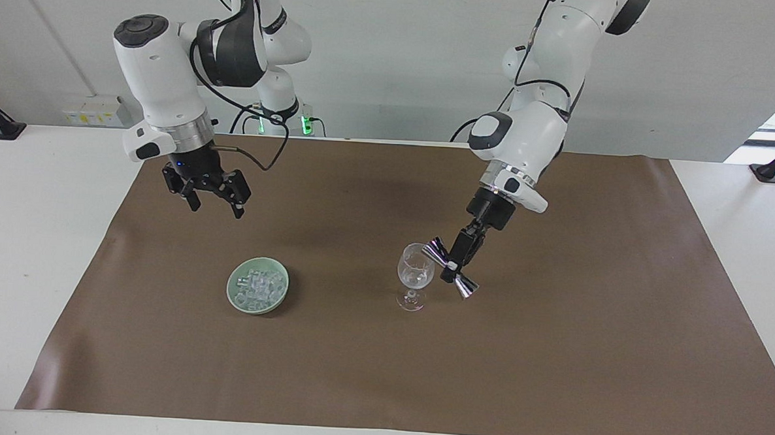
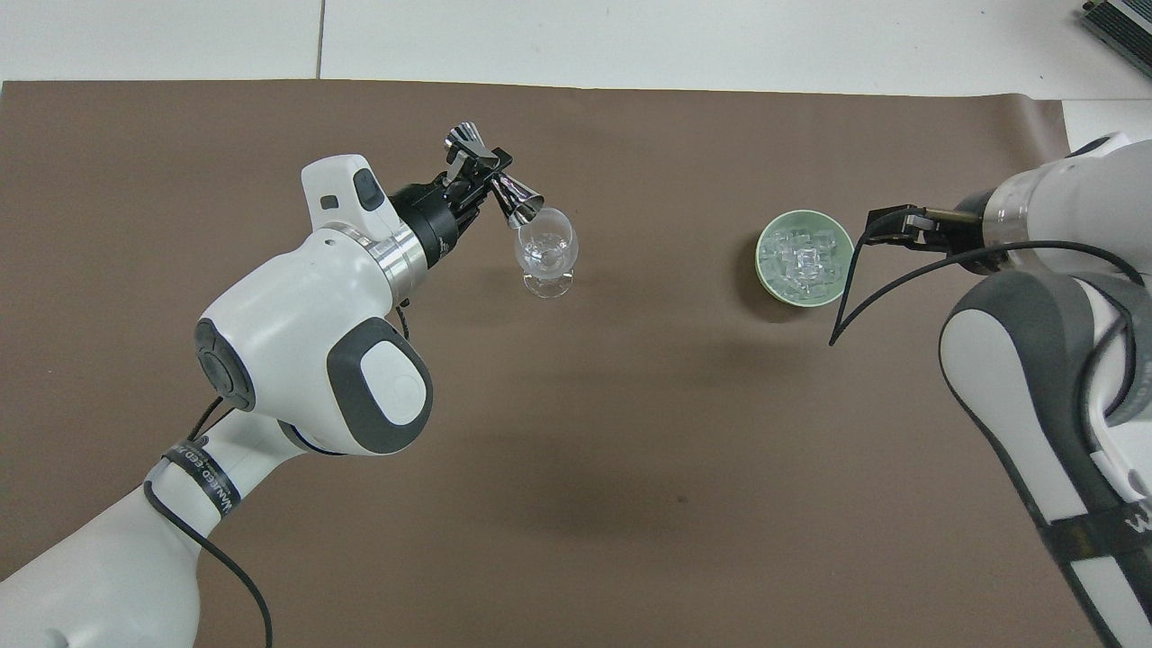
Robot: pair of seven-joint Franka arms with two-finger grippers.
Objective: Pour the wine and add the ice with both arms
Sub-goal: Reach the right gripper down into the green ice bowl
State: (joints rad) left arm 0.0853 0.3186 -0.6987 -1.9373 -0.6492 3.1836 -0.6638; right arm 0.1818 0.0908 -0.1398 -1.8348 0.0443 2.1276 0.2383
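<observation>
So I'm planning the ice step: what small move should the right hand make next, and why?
Probably bring the right hand over the green dish and lower it toward the ice. It hangs open and empty, up in the air, while the left hand holds the tilted jigger at the wine glass.

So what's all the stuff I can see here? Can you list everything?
wine glass: one, clear, upright on the brown mat toward the left arm's end of the table.
jigger: one, shiny silver, tilted with one end at the glass's rim, held in the air.
dish: one, pale green, on the mat toward the right arm's end.
ice: many small cubes, clear, piled in the dish.
mat: one, brown, spread over the white table.
left gripper: one, black, jaws shut on the jigger beside the glass.
right gripper: one, black, jaws open, up over the mat, not touching the dish.
</observation>
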